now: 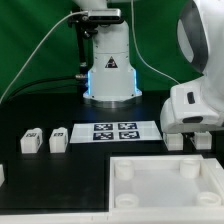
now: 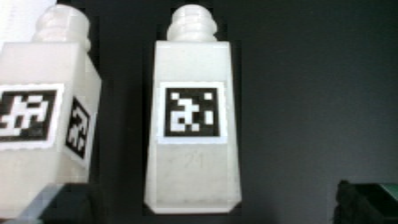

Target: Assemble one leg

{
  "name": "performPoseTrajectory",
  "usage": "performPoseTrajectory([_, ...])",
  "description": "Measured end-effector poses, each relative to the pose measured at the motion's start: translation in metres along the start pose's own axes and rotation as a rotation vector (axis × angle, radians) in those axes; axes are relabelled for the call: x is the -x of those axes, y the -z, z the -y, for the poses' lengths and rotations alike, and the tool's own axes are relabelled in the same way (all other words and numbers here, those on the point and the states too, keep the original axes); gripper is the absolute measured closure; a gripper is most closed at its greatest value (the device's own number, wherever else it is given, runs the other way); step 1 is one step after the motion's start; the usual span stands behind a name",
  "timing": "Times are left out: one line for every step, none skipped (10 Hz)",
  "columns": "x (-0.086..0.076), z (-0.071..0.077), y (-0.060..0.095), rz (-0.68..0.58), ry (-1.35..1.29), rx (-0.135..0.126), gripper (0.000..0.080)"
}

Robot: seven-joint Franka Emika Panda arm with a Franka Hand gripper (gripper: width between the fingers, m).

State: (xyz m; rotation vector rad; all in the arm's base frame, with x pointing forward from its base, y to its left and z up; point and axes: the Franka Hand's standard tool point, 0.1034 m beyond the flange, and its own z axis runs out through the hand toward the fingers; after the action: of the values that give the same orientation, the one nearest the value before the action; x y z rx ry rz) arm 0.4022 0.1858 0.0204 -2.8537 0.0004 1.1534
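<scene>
Your hand (image 2: 217,203) hangs wide open, its dark fingertips (image 2: 370,198) on either side of one leg (image 2: 192,118) without touching it. That leg sits on the black counter (image 2: 302,100), just beside a second leg (image 2: 43,105) and near the white panel (image 1: 165,185).

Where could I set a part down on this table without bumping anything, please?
Bare tabletop lies in the exterior view's lower left, between two legs and the panel. That view's right is crowded: the open gripper hangs over two more legs.
</scene>
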Motion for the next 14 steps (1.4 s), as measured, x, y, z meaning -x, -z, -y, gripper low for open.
performPoseTrajectory([0.0003, -0.0003, -0.0047, 0.008, 0.000, 0.002, 0.0151])
performPoseTrajectory([0.0015, -0.0008, -0.0073, 0.014, 0.001, 0.003, 0.0151])
performPoseTrajectory([0.0023, -0.0023, -0.0091, 0.018, -0.001, 0.003, 0.0151])
performPoseTrajectory([0.0026, -0.0034, -0.0110, 0.022, -0.003, 0.004, 0.0151])
performPoseTrajectory([0.0023, -0.0042, -0.0112, 0.022, -0.005, 0.003, 0.0151])
performPoseTrajectory([0.0023, -0.0041, -0.0112, 0.022, -0.004, 0.003, 0.0151])
performPoseTrajectory([0.0023, -0.0041, -0.0112, 0.022, -0.004, 0.003, 0.0271])
performPoseTrajectory([0.0023, -0.0041, -0.0112, 0.022, -0.004, 0.003, 0.0408])
performPoseTrajectory([0.0023, -0.0041, -0.0111, 0.022, -0.004, 0.003, 0.0408])
performPoseTrajectory([0.0022, -0.0041, -0.0111, 0.022, -0.004, 0.003, 0.0509])
performPoseTrajectory([0.0023, -0.0041, -0.0111, 0.022, -0.004, 0.003, 0.0509])
performPoseTrajectory([0.0023, -0.0041, -0.0112, 0.022, -0.004, 0.003, 0.0509])
performPoseTrajectory([0.0023, -0.0041, -0.0112, 0.022, -0.004, 0.003, 0.0509])
performPoseTrajectory([0.0023, -0.0041, -0.0111, 0.022, -0.004, 0.003, 0.0509])
